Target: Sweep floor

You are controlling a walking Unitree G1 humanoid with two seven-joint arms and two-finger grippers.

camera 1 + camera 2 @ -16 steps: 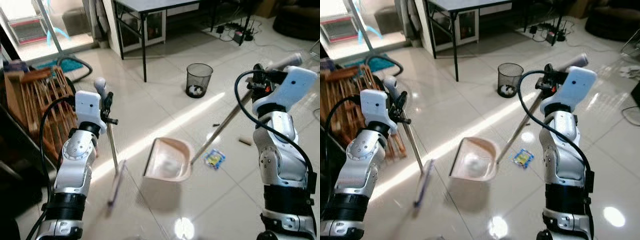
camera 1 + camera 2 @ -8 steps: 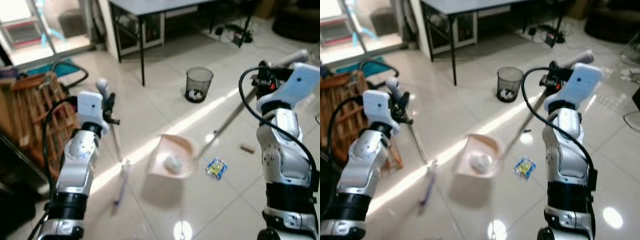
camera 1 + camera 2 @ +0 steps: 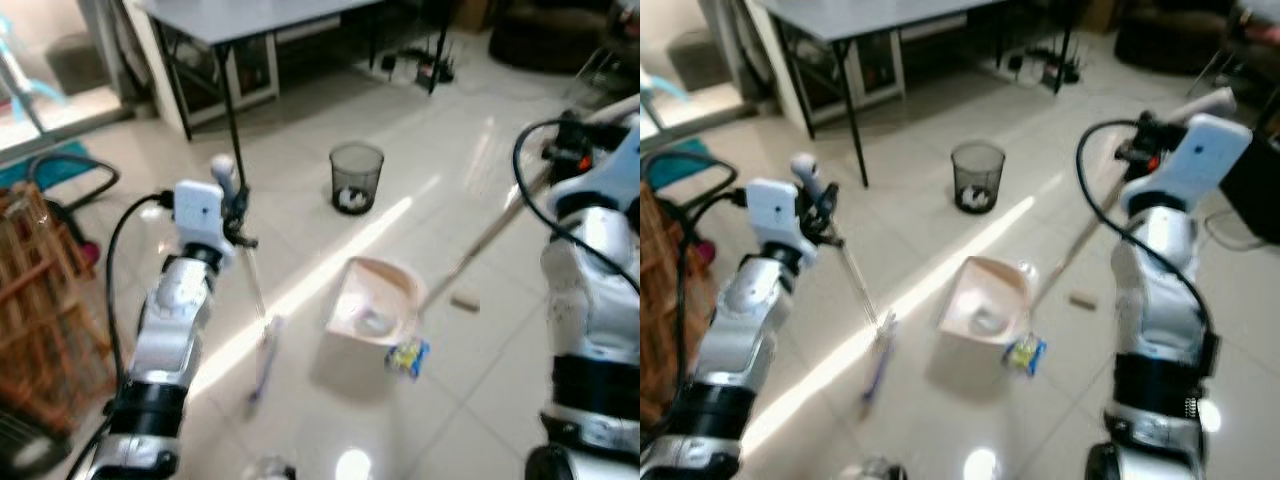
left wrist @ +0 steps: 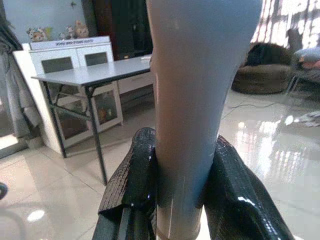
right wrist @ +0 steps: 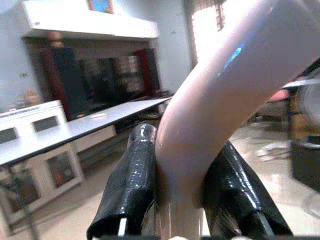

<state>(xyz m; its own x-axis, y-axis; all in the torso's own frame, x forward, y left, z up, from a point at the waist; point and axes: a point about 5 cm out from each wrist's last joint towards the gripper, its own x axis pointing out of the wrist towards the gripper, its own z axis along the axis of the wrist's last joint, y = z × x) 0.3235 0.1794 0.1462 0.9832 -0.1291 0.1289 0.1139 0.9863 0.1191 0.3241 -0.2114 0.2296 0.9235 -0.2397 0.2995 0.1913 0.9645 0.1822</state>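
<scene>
Dustpan (image 3: pixel 372 310), held by clamped right gripper (image 5: pixel 175 165), now hovers above floor, not touching wrapper (image 3: pixel 407 355); left gripper (image 4: pixel 175 185) grips broom (image 3: pixel 262 345), left of pan; wrapper unswept.

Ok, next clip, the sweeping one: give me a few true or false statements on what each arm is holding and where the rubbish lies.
1. The left gripper is shut on the broom handle. True.
2. The dustpan is empty. False: a pale lump of rubbish lies in it.
3. The right gripper holds the dustpan handle. True.
4. The colourful wrapper is already inside the dustpan. False: it lies on the floor just beside the pan's edge.
5. The black mesh wastebasket lies tipped on its side. False: it stands upright near the table leg.
</scene>
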